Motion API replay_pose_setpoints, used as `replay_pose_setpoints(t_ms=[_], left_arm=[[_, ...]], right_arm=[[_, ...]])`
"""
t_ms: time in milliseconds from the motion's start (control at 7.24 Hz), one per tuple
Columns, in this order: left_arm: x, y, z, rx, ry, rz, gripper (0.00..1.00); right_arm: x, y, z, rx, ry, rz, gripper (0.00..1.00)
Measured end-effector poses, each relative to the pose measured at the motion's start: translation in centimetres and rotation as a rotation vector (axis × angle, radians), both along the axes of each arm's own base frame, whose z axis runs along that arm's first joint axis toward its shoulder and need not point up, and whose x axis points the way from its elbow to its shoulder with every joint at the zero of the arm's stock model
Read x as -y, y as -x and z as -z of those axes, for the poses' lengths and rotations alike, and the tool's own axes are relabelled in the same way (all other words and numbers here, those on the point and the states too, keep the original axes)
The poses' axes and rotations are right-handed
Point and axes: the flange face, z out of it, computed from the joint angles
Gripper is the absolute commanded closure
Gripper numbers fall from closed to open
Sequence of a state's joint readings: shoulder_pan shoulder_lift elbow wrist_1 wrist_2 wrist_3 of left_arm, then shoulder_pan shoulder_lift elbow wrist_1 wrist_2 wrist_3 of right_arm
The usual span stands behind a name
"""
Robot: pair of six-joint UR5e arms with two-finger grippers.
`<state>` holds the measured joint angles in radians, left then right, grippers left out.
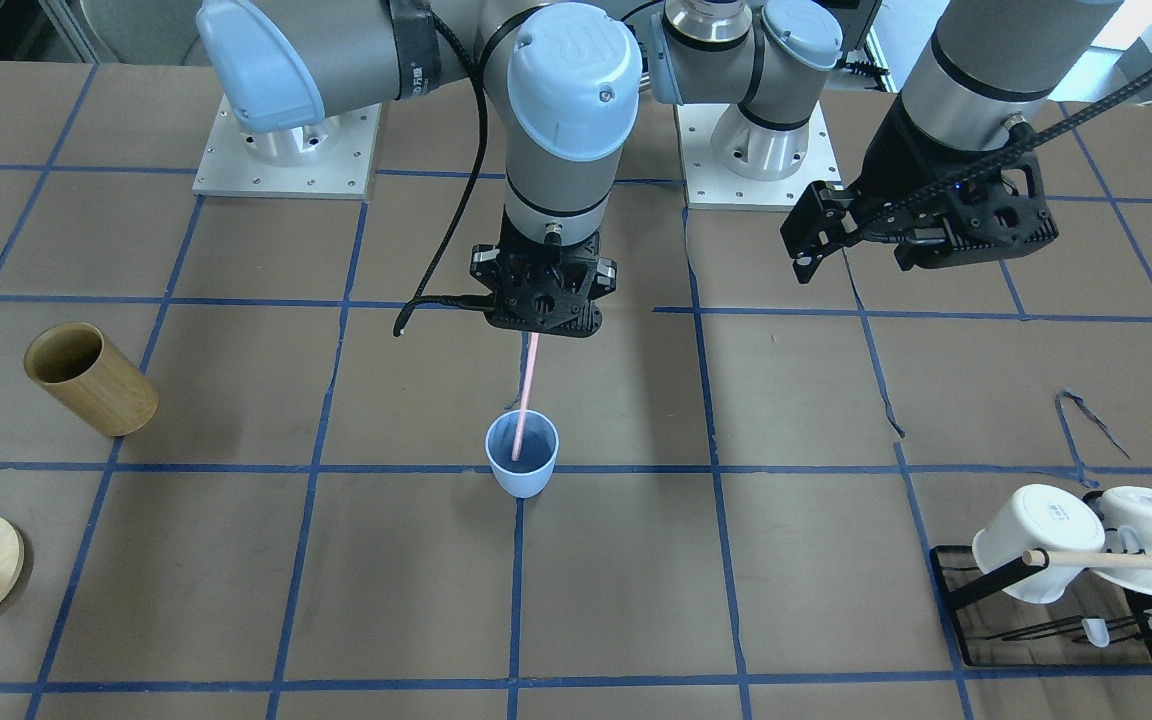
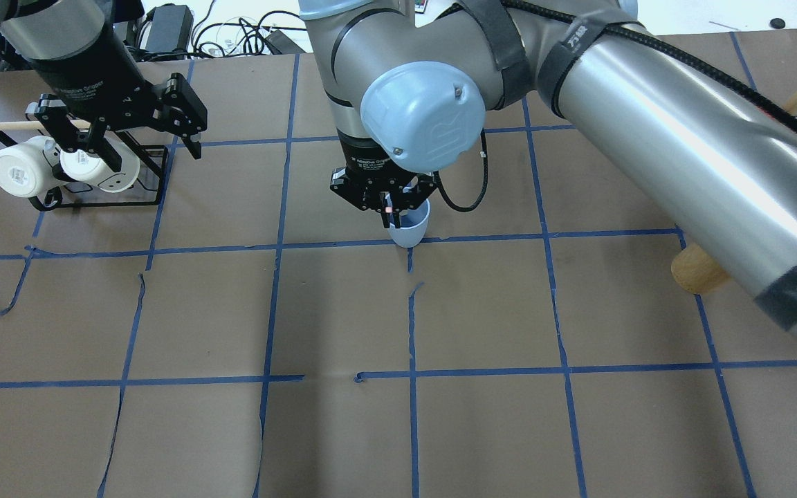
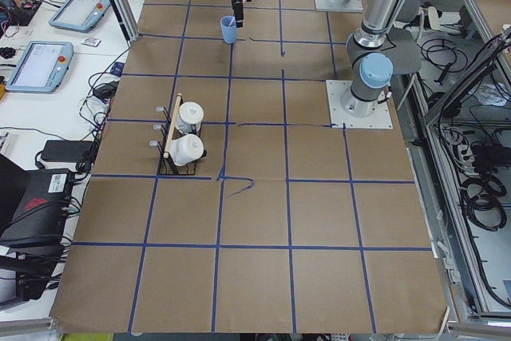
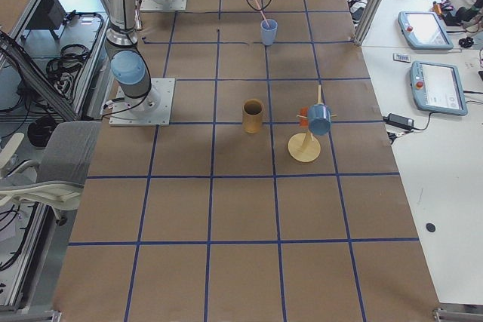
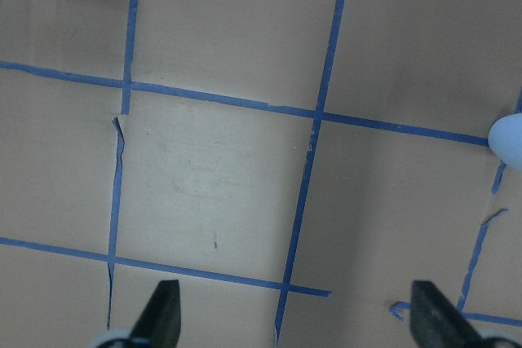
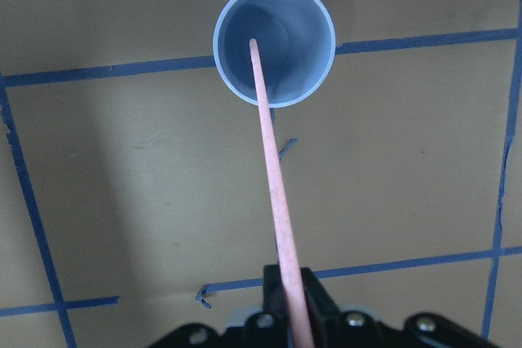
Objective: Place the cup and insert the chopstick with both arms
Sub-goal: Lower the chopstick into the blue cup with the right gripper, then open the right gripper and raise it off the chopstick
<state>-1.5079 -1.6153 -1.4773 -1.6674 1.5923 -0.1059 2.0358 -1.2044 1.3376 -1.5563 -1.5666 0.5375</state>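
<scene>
Fingers of the right gripper are clamped on the chopstick, which is held nearly upright with its lower tip inside the cup; the left gripper is spread wide.

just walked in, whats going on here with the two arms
The right gripper is shut on the top end of the pink chopstick, holding it over the pale-blue cup, which stands upright on the table. The stick's lower end is inside the cup, but it has not been let go. The left gripper is open and empty, off to the side near the mug rack.
</scene>
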Motion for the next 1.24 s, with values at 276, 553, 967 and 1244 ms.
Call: replay_pose_setpoints(t_ms=[276, 553, 967, 1244], left_arm=[[0.0, 0.0, -0.1, 0.0, 0.001, 0.0, 0.0], [0.0, 0.0, -0.1, -0.001, 0.001, -0.001, 0.0], [0.0, -0.1, 0.0, 0.0, 0.001, -0.002, 0.0], [0.0, -0.1, 0.0, 0.0, 0.002, -0.002, 0.0]], right_arm=[[0.6, -0.2, 0.7, 0.004, 0.015, -0.007, 0.6], [0.9, -0.1, 0.6, -0.002, 0.032, -0.034, 0.41], [2.7, 4.9, -3.3, -0.023, 0.106, -0.094, 0.1], [4.9, 11.5, -7.9, 0.0, 0.208, -0.074, 0.0]])
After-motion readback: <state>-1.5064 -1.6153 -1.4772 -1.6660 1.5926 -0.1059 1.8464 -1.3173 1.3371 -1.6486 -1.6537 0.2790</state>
